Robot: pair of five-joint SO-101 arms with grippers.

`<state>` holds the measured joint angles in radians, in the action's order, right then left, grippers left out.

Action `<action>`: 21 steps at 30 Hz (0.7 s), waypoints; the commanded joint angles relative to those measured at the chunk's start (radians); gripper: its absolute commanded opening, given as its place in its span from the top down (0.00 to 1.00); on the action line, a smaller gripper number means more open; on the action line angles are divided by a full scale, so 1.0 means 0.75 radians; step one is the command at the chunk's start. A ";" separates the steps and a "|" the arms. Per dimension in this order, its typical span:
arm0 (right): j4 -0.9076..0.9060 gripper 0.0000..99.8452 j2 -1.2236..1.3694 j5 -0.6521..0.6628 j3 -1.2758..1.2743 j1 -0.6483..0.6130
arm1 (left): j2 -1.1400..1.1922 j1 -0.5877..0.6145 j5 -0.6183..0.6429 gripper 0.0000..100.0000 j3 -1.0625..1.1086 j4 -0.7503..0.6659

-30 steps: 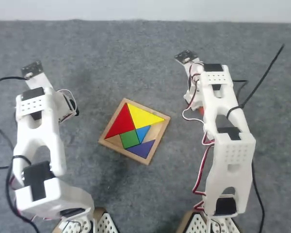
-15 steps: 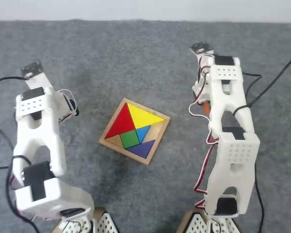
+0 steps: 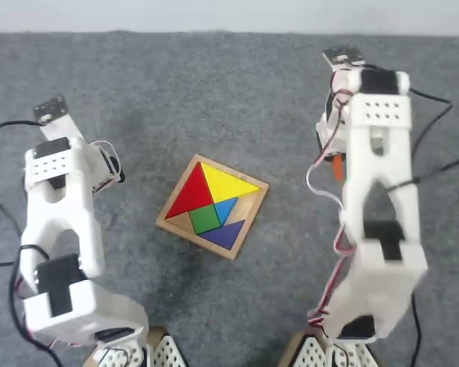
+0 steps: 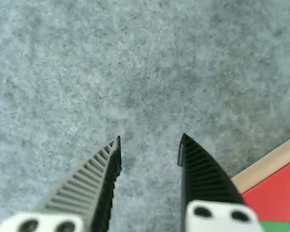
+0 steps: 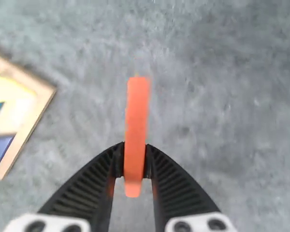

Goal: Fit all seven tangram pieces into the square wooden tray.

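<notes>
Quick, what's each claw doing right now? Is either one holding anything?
Left claw: open, holding nothing.
Right claw: closed on an orange piece.

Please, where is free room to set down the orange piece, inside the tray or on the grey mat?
Inside the wooden tray, bare wood shows beside the red triangle and green square, and beside the yellow triangle and blue piece. The grey mat is free beyond the tray, between the left arm and the right arm. Beside the arms, cables crowd it.
</notes>
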<state>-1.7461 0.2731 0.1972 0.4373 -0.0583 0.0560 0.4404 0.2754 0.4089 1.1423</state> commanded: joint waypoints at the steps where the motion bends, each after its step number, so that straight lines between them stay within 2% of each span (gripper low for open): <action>1: 0.042 0.99 -0.408 -0.014 -0.239 -0.017 | -0.016 -0.006 -0.012 0.88 -0.009 0.010; 7: 0.375 0.99 -0.883 -0.184 -0.896 -0.218 | -0.041 -0.008 -0.012 0.93 -0.007 0.029; 11: 0.821 0.99 -1.016 -0.256 -1.363 -0.494 | -0.164 -0.041 -0.010 0.94 0.093 -0.014; 13: 1.048 0.99 -1.010 -0.350 -1.536 -0.607 | -0.245 -0.049 -0.012 0.94 0.177 -0.078; 17: 1.357 0.99 -0.948 -0.669 -1.678 -0.695 | -0.423 -0.045 -0.012 0.93 0.347 -0.221; 21: 1.458 0.99 -0.883 -0.773 -1.678 -0.742 | -0.538 -0.045 -0.008 0.93 0.455 -0.311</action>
<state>-0.7242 -0.3974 -0.3261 -0.8224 -0.5831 -0.2570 0.4112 0.2739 0.7311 0.9628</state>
